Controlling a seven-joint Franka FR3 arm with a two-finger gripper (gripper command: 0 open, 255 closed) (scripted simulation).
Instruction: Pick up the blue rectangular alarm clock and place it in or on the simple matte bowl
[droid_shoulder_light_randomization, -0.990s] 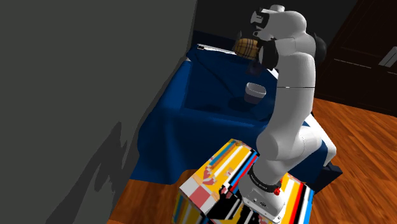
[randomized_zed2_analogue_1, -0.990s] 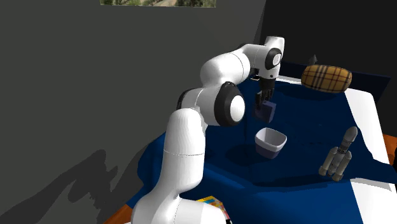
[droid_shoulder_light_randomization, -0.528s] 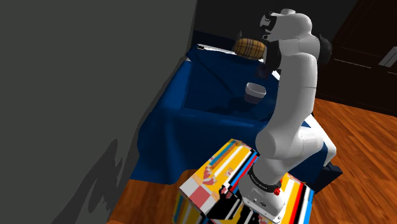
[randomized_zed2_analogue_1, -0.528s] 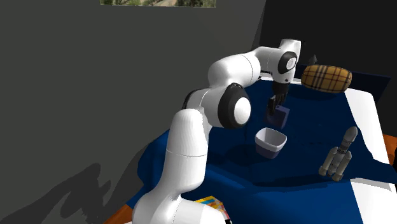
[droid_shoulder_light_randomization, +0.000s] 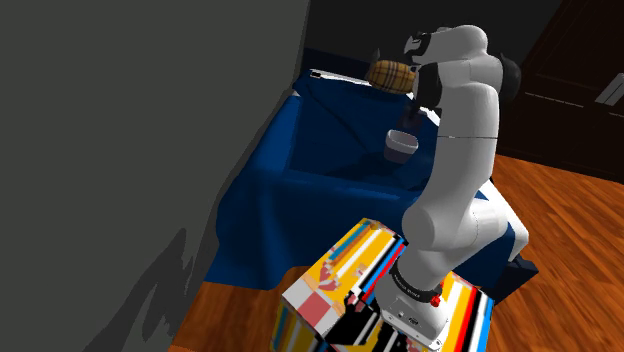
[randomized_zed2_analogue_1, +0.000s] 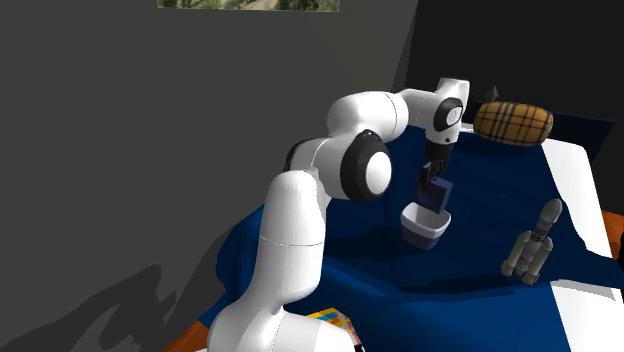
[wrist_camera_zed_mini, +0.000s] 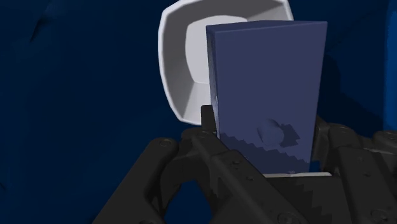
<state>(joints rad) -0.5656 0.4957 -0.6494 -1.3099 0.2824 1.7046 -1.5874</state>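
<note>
The end effector is clamped on the clock, a dark blue block held upright between the two black fingers, which press on its lower sides. The clock hangs just above the bowl. In the second exterior view its lower edge sits at the bowl's rim, though I cannot tell if it touches. In the wrist view the white bowl lies just behind the clock and partly covered by it.

The bowl stands on a bed with a dark blue cover. A plaid bolster lies at the far end of the bed, and a grey toy rocket lies near the second exterior view's right, well apart from the bowl. The white arm rises from the multicoloured stand on a wooden floor.
</note>
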